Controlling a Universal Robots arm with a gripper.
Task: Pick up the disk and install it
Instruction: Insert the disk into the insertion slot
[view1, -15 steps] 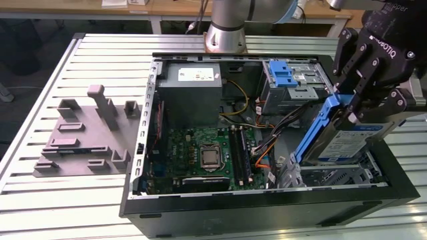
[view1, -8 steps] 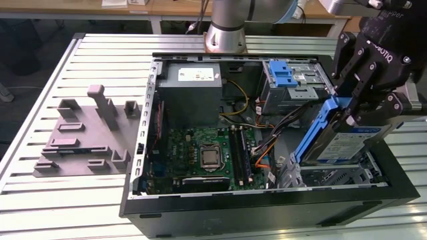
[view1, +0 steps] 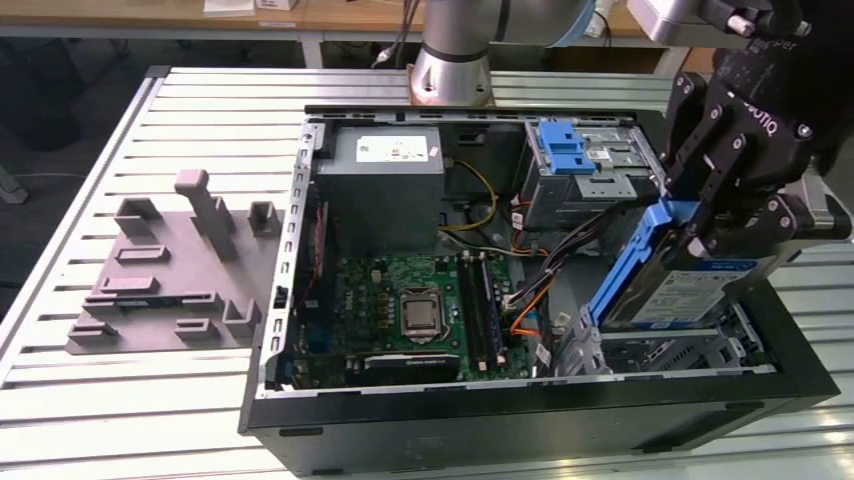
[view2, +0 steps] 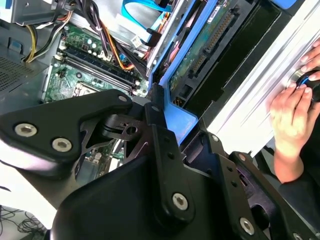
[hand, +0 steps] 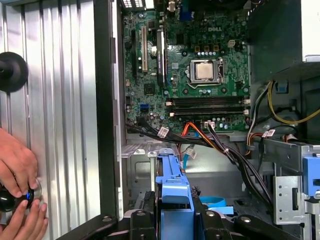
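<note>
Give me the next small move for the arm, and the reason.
Probably ease the disk a little lower along its own tilt, into the metal bay beneath it. The tool is shut on the disk's upper end, its lower end sits at the bay's mouth, and cables run close beside it, so go slowly.

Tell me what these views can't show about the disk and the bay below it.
- Exterior view: whether the disk touches the drive bay; its own lower edge hides the contact.
- First wrist view: the disk's label; it sits end-on in the hand, cut by the picture edge.
- Second wrist view: the disk's far end; the picture edge cuts it off.
</note>
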